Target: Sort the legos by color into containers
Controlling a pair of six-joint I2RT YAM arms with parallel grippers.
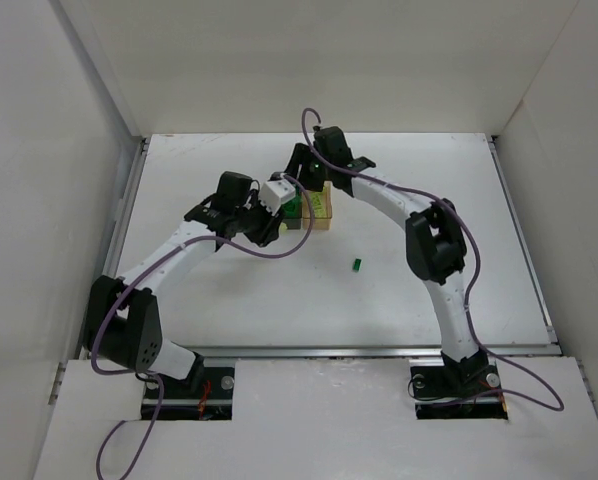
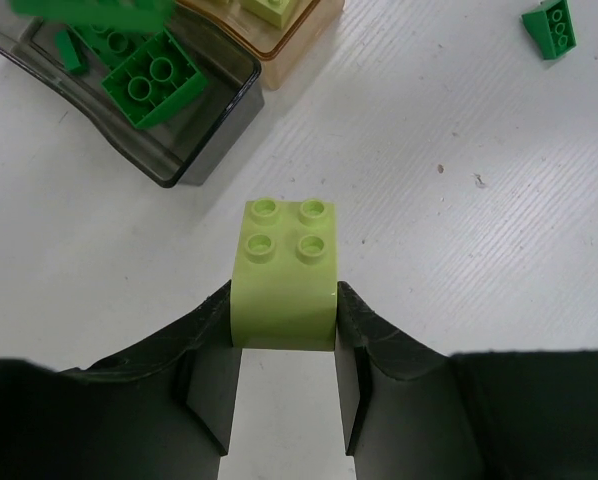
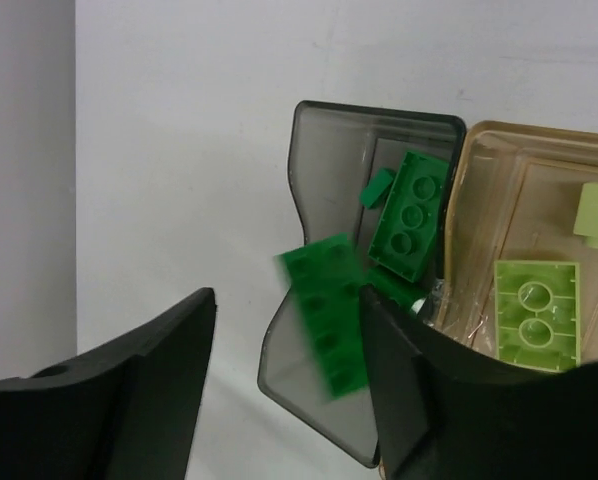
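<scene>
Right wrist view is showing a dark green brick, blurred and seemingly dropping free between the spread fingers of the right gripper, over the grey box, where other dark green bricks are lying; right beside it the tan box is holding pale yellow-green pieces; left wrist view is showing the left gripper pinching a pale yellow-green brick by its sides, studs up, near both boxes; a loose dark green brick is lying well apart on the table. By my reading, a green drop-off is finishing; the next move is calling for carrying the pale brick over the tan box's rim, then releasing; the loose one is waiting to be fetched.
</scene>
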